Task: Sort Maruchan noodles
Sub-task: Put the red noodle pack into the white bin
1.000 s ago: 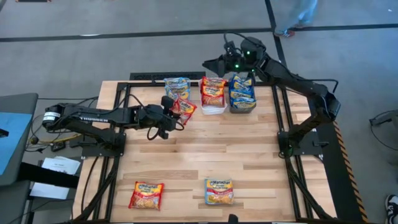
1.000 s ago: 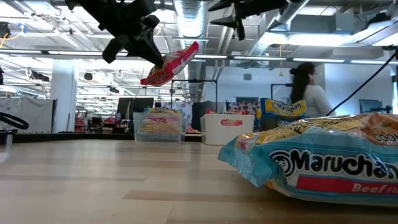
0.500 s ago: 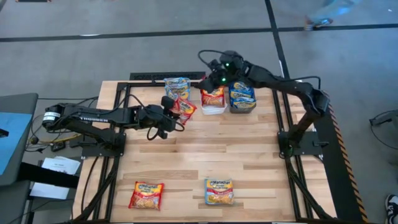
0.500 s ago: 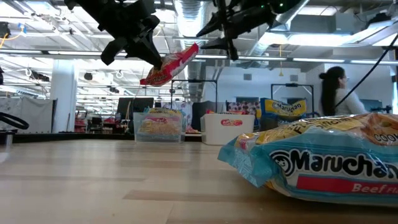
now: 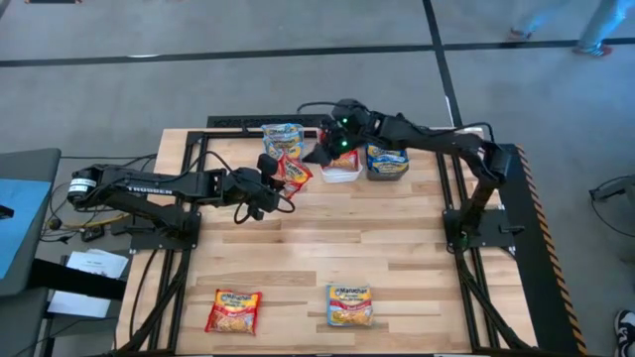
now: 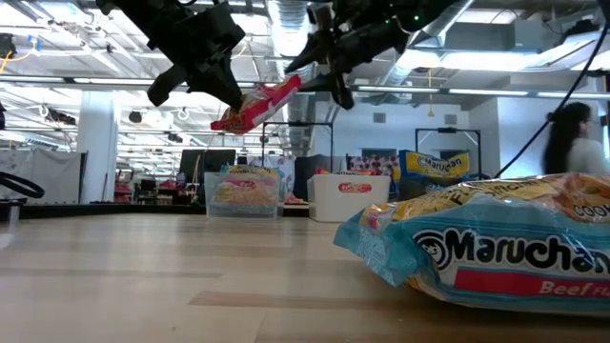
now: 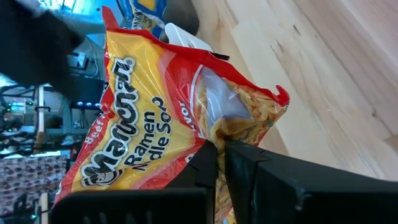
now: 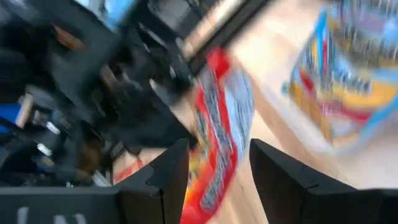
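Right arm has swung across the back of the table since a second ago, so the right gripper (image 5: 316,157) now hangs with jaws part open just beside the red packet (image 5: 295,173), above the white bin (image 5: 342,175). Left gripper (image 5: 278,181) hasn't budged, clamped on that red packet and holding it up off the table (image 5: 327,248). Other packets sit in the clear bin (image 5: 283,137) and the dark bin (image 5: 388,159), plus two loose ones near the front edge (image 5: 234,309) (image 5: 349,303).
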`<move>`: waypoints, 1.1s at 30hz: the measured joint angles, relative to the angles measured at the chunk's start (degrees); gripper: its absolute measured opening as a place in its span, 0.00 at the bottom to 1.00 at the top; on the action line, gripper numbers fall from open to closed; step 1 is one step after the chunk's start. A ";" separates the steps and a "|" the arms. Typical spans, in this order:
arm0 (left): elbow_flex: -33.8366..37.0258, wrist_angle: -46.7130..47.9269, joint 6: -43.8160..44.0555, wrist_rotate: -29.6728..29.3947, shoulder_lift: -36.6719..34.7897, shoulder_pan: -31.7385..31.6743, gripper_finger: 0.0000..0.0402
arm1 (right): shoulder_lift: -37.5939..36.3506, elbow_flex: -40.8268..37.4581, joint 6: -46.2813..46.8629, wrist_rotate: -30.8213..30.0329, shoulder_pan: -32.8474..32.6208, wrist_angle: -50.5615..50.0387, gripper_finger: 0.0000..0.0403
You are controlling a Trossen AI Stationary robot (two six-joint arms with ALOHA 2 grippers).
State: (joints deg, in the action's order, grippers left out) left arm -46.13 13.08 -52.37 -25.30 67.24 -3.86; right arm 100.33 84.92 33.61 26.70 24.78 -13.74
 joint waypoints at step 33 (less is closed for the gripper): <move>0.00 -3.93 -2.92 -1.07 0.00 -0.04 0.00 | 3.29 0.09 -0.63 -7.39 -4.56 -4.10 0.47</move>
State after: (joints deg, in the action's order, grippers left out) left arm -46.13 9.15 -55.29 -26.37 67.24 -3.90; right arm 103.61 85.01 32.97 19.31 20.23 -17.85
